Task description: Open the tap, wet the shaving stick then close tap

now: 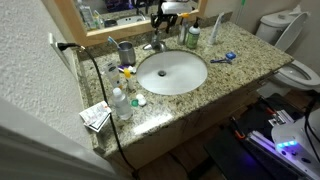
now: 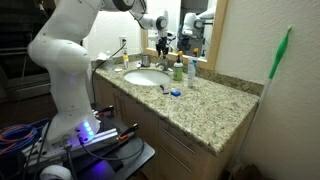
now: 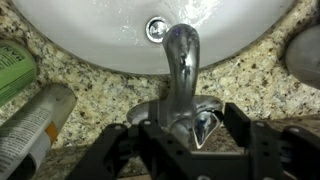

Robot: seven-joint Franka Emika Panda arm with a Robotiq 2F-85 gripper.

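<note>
1. Left of the wrist view: a green bottle [image 3: 12, 65] and a tube [image 3: 35, 120] stand on the counter [image 3: 100, 72], clear of my approach.
2. Centre: the gripper [image 3: 185, 150] straddles the tap [image 3: 180, 60], jaws moderately wide on either side of its upper part. I judge it is placed there to turn the tap on. I cannot confirm contact. No running water is visible.
3. Middle right of an exterior view, right of the sink [image 1: 172, 75]: the razor [image 1: 222, 58] lies flat on the counter, well apart from the gripper and unheld.
4. Surface and room: speckled granite, cluttered toward the left. A mirror [image 1: 110, 15] is behind and a toilet [image 1: 298, 72] sits at the right edge.
</note>
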